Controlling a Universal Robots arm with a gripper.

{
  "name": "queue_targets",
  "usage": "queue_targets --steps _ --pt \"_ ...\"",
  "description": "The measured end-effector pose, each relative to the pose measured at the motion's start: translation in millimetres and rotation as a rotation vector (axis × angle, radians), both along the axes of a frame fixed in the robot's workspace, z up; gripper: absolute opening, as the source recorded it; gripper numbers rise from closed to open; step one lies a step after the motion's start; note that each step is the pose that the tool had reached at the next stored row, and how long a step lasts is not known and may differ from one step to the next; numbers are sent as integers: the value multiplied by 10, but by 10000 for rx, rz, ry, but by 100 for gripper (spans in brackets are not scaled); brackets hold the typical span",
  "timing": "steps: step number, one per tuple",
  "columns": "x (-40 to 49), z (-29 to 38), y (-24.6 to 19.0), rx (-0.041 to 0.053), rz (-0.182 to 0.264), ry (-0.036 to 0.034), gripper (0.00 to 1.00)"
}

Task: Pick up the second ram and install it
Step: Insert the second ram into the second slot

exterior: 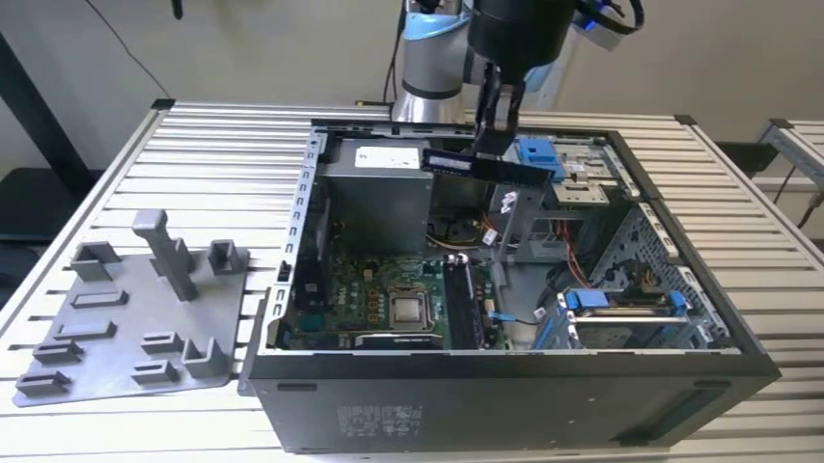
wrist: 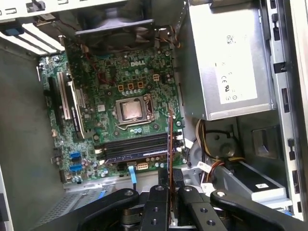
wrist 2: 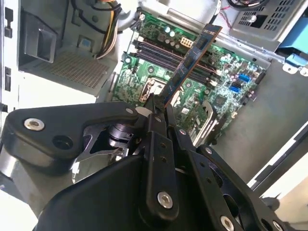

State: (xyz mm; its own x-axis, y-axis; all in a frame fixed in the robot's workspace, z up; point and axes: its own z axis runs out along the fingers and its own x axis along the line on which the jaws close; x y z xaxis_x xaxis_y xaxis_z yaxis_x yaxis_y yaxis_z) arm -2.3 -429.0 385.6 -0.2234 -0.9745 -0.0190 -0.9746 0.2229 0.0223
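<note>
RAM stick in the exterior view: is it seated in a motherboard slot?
No, the gripper holds the RAM stick above the open computer case, off the motherboard.

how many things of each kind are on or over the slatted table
open computer case: 1
grey holder plate: 1
ram stick: 1
gripper, shut on the ram stick: 1
total: 4
</note>
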Motion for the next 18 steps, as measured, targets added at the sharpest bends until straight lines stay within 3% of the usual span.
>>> queue_targets --steps 18 --pt "0 -16 0 0 -2957 0 14"
